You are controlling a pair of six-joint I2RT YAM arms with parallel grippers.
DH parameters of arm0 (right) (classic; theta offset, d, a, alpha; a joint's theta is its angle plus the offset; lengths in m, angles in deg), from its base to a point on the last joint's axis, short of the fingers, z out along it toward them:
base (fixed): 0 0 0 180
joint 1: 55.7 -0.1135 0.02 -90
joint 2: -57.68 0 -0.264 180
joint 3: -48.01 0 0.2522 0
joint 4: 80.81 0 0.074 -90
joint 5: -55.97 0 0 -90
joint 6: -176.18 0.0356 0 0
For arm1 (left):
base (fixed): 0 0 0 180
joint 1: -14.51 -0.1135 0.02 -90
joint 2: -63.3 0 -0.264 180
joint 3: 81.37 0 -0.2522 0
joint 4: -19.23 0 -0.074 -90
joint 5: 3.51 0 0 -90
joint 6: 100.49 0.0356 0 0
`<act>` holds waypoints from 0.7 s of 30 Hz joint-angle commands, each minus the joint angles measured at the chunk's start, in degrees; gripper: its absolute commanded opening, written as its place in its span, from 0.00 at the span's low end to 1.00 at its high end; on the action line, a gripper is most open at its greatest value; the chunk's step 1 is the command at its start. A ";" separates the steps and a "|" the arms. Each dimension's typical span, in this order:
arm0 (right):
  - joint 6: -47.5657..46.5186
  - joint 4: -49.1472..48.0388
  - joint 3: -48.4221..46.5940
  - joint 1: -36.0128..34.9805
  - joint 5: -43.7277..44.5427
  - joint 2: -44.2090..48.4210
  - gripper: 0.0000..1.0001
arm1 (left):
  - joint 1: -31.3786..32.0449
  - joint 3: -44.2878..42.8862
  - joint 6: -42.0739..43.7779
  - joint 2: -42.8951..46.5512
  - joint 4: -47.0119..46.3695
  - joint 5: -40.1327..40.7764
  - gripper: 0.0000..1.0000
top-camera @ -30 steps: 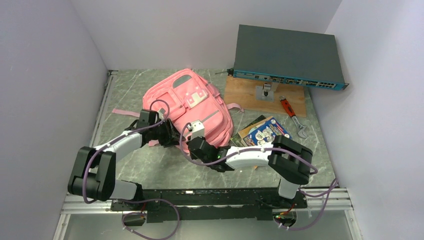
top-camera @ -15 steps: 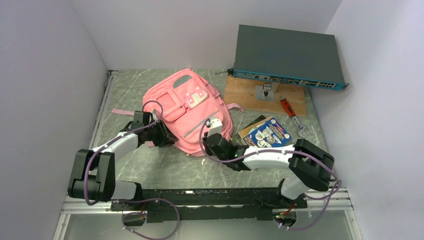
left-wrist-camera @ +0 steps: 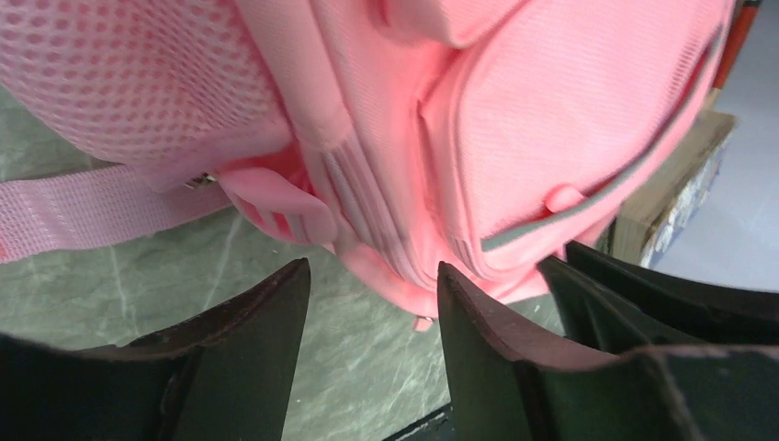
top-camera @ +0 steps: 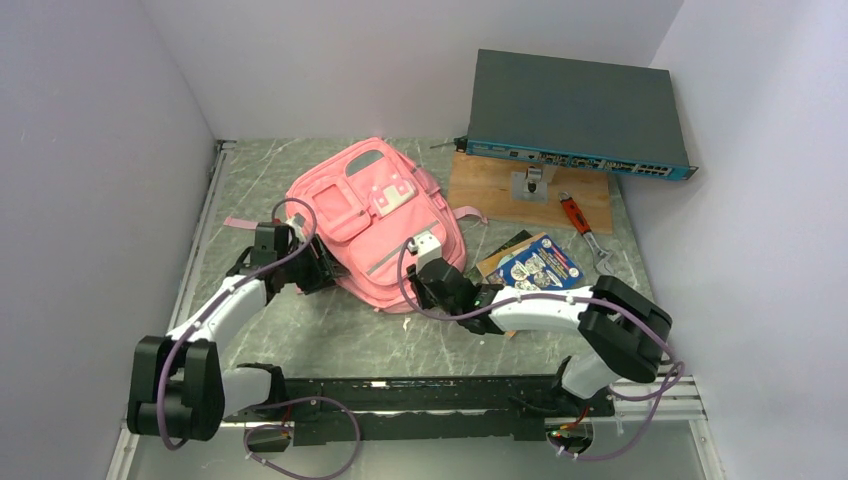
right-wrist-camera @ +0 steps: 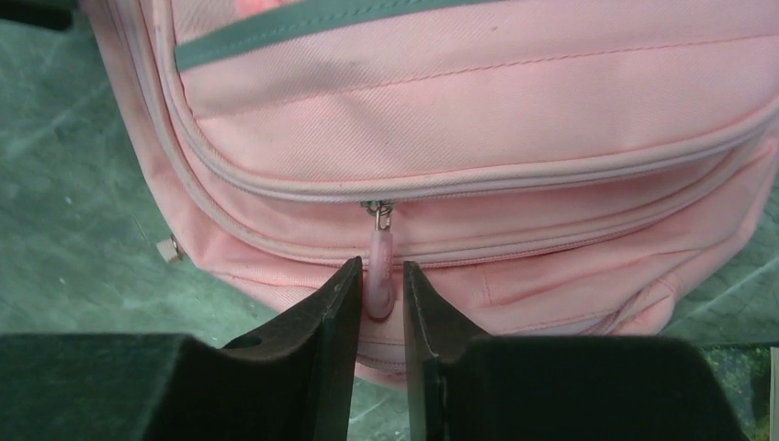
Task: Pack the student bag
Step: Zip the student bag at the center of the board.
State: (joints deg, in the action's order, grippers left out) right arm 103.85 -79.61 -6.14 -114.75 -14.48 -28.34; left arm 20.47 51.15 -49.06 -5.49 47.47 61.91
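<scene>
The student bag [top-camera: 375,225] is a pink backpack lying flat on the marble table, front pockets up. My left gripper [top-camera: 318,268] sits at its near-left corner, open. In the left wrist view its jaws [left-wrist-camera: 372,276] stand wide apart over bare table, with the bag [left-wrist-camera: 514,138] just beyond the tips. My right gripper [top-camera: 428,262] is at the bag's near edge. In the right wrist view its fingers [right-wrist-camera: 380,264] stand slightly apart, with the pink zipper pull [right-wrist-camera: 377,243] hanging between them and a thin gap on each side. The zip of the bag [right-wrist-camera: 459,110] looks closed.
A stack of books [top-camera: 530,262] lies right of the bag, close to my right arm. Behind them are a wooden board [top-camera: 500,185], a red-handled wrench [top-camera: 585,228] and a dark network switch [top-camera: 575,110]. A pink strap [top-camera: 245,224] trails left of the bag.
My right gripper slid right along the bag's near edge, then parted its fingers slightly around the zipper pull. My left arm drew back to the left, and its gripper narrowed and reopened.
</scene>
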 commanded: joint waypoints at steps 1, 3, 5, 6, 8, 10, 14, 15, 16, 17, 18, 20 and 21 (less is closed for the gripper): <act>-3.25 0.80 -0.32 0.07 -3.59 -2.02 0.30 | 0.12 1.28 1.50 4.54 0.05 -4.96 0.62; -3.62 -0.14 -0.17 0.07 -4.22 -2.61 0.36 | 0.76 1.72 1.71 6.41 0.11 -6.57 0.68; -3.65 -0.66 -0.32 0.07 -3.65 -3.07 0.36 | 2.10 1.81 1.55 7.87 0.40 -7.58 0.70; -3.61 -0.96 -0.19 0.07 -3.18 -3.04 0.33 | 2.96 1.79 0.97 8.37 0.53 -7.77 0.71; -3.74 -1.51 -0.08 0.07 -2.75 -2.44 0.27 | 4.98 2.21 -1.37 9.04 -0.55 -8.27 0.72; -3.59 -1.76 0.02 0.07 -2.05 -1.64 0.19 | 7.35 3.33 -5.21 9.08 -3.83 -9.11 0.72; -2.81 -3.38 0.51 0.07 -3.63 -0.52 0.00 | 12.69 5.64 -15.43 6.65 -13.27 -9.00 0.73; -2.74 -4.12 0.55 0.07 -5.04 -0.54 0.00 | 13.52 6.16 -17.71 5.78 -16.42 -9.03 0.78; -2.54 -4.89 0.55 0.01 -6.50 -0.67 0.00 | 14.05 6.73 -20.20 4.99 -18.78 -8.74 0.84; -2.02 -5.83 0.61 -0.16 -7.56 -0.85 0.00 | 14.32 7.15 -22.69 4.12 -21.04 -8.54 0.90; -1.44 -6.59 0.76 -0.26 -8.26 -1.13 0.00 | 14.34 7.68 -24.57 3.20 -23.22 -8.56 0.92; -0.11 -8.20 1.21 -0.28 -9.28 -1.47 0.00 | 14.39 7.69 -27.20 1.56 -26.16 -8.02 0.97; 0.41 -8.79 1.34 -0.28 -9.80 -1.51 0.00 | 14.37 7.30 -27.82 0.93 -26.33 -7.24 0.98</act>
State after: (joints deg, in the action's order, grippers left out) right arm 101.65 -82.47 -5.66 -114.66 -19.62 -30.50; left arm 34.67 58.74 -68.05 -2.57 31.64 53.98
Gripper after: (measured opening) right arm 0.030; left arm 0.955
